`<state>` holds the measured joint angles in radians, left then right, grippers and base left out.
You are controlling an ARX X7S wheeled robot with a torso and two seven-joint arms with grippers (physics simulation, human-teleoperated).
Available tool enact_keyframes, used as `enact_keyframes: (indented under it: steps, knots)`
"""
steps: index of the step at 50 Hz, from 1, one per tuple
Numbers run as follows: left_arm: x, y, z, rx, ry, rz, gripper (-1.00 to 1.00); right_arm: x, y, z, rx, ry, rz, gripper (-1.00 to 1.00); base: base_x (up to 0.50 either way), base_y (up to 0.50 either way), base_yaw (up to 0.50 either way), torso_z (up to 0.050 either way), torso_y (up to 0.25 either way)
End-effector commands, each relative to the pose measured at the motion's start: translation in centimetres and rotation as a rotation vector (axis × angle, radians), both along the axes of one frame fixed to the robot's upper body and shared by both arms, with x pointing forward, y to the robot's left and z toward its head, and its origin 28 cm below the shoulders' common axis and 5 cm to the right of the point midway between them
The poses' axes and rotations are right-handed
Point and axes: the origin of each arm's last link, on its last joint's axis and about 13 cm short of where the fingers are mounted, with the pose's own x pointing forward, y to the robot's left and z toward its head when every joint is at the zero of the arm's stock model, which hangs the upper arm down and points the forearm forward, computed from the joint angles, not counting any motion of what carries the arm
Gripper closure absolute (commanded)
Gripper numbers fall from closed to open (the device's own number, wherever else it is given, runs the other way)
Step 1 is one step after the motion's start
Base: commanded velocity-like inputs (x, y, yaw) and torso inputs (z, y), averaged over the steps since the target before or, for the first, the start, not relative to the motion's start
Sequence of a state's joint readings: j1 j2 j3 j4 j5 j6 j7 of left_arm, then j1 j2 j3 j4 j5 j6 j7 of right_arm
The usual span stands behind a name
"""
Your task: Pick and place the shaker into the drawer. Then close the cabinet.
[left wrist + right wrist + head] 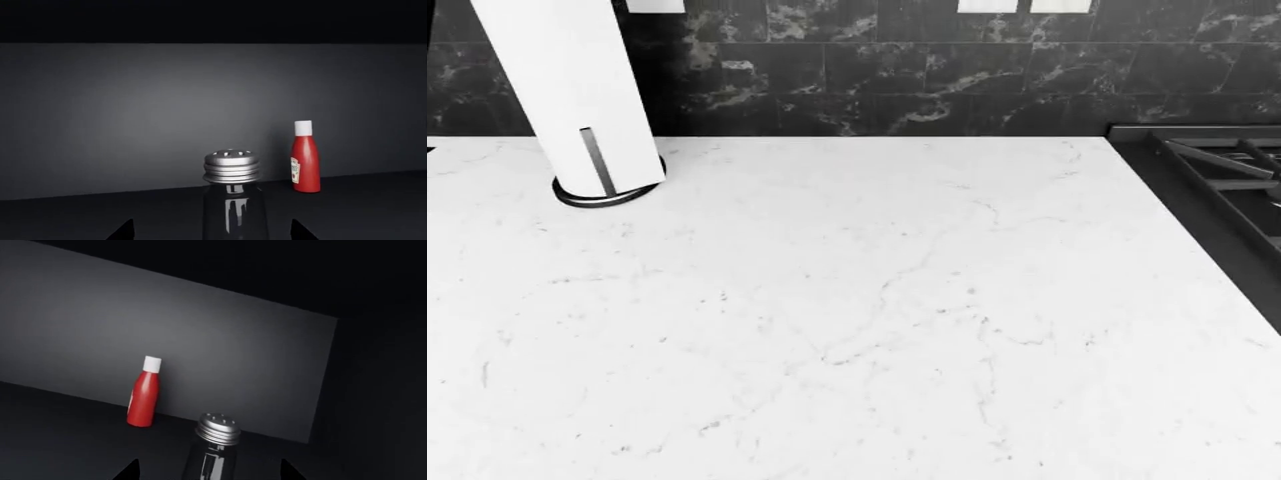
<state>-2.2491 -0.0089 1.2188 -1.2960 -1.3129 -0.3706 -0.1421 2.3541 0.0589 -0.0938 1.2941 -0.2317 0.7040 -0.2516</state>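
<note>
Shaker [232,200] upright between the left fingers [127,234], glass body dark, ribbed metal cap with holes on top. Spread open, those fingers, one dark tip on each side of the glass with a clear gap to it, nothing gripped. Same from the right wrist view: right fingers [131,474] likewise apart, flanking the shaker [212,450] without touching it. Standing on a dark floor [373,210] inside a dim enclosure, the shaker, well short of the plain grey back wall [133,115]; whether drawer or cabinet, cannot tell. Further back, close against that wall and apart from the shaker, a red ketchup bottle [305,160] with a white cap and a small label, upright too. Above the wall, only blackness. Seen from the head camera, neither arm nor shaker in sight: just a white marbled bench [868,320] with fine grey veins, a white paper-towel roll [567,85] on a dark ring base towards the back left, a black marbled tile backsplash [894,90] behind, and the dark edge of a stove [1214,190] with its grate at the right.
</note>
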Motion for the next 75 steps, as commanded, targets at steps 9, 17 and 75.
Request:
enact_keyframes:
  steps: [9,17,75]
  knots:
    - [0.6,-0.9,-1.2,-0.003,0.05,-0.063,-1.0,0.3,-0.3,-0.3,0.005,0.007,-0.005,-1.0,0.35,-0.07,0.0,0.0,0.0]
    - [0.5,-0.8,-1.1,-0.004,0.046,-0.068,-1.0,0.3,-0.2,-0.4,0.01,0.013,0.0,-1.0,0.0,0.0,0.0,0.0,0.0]
    - [-4.8,0.1,6.6,-0.089,-0.365,-0.08,1.0,1.1,-0.9,-1.3,-0.005,0.045,-0.012,1.0,0.03,0.0,0.0,0.0,0.0]
